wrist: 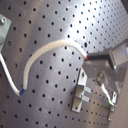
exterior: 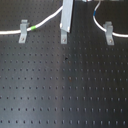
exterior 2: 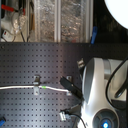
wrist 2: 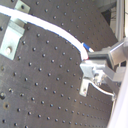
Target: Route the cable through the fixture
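The white cable [exterior: 46, 21] runs from the first exterior view's left through the left clip [exterior: 22, 31], its green band [exterior: 32, 29] just past that clip, and rises to my gripper [exterior: 64, 26]. The gripper is shut on the cable directly over the middle fixture [exterior: 63, 35]. A second stretch of cable [exterior: 94, 19] drops through the right clip [exterior: 109, 33]. In the first wrist view the cable [wrist: 50, 47] arcs from its blue band [wrist: 22, 92] to the gripper [wrist: 89, 58], beside the fixture [wrist: 82, 93]. In the second wrist view the blue band [wrist 2: 88, 49] lies well away from the fingertips [wrist 2: 95, 54].
The black perforated board [exterior: 65, 85] carries the three clips in a row along its far side. In the second exterior view the bulky white arm [exterior 2: 100, 95] fills the second exterior view's right, with shelving and clutter [exterior 2: 50, 20] behind the board.
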Robot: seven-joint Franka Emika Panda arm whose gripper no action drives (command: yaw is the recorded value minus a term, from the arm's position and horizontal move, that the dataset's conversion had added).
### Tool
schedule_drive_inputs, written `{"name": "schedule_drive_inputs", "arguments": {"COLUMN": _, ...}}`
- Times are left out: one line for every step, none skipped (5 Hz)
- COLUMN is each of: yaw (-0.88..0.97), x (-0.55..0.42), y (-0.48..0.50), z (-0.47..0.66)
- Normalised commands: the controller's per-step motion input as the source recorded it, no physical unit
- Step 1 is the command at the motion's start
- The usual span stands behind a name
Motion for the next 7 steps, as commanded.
{"name": "schedule_drive_inputs", "arguments": {"yaw": 0.00, "x": -0.018, "y": 0.008, "z": 0.00}}
{"name": "schedule_drive_inputs", "arguments": {"yaw": 0.00, "x": -0.040, "y": 0.016, "z": 0.04}}
{"name": "schedule_drive_inputs", "arguments": {"yaw": -0.10, "x": -0.051, "y": -0.116, "z": 0.12}}
{"name": "schedule_drive_inputs", "arguments": {"yaw": -0.13, "x": -0.095, "y": -0.222, "z": 0.13}}
{"name": "schedule_drive_inputs", "arguments": {"yaw": -0.15, "x": -0.154, "y": -0.265, "z": 0.15}}
{"name": "schedule_drive_inputs", "arguments": {"yaw": -0.19, "x": -0.221, "y": -0.243, "z": 0.18}}
{"name": "schedule_drive_inputs", "arguments": {"yaw": 0.00, "x": -0.565, "y": -0.086, "z": 0.02}}
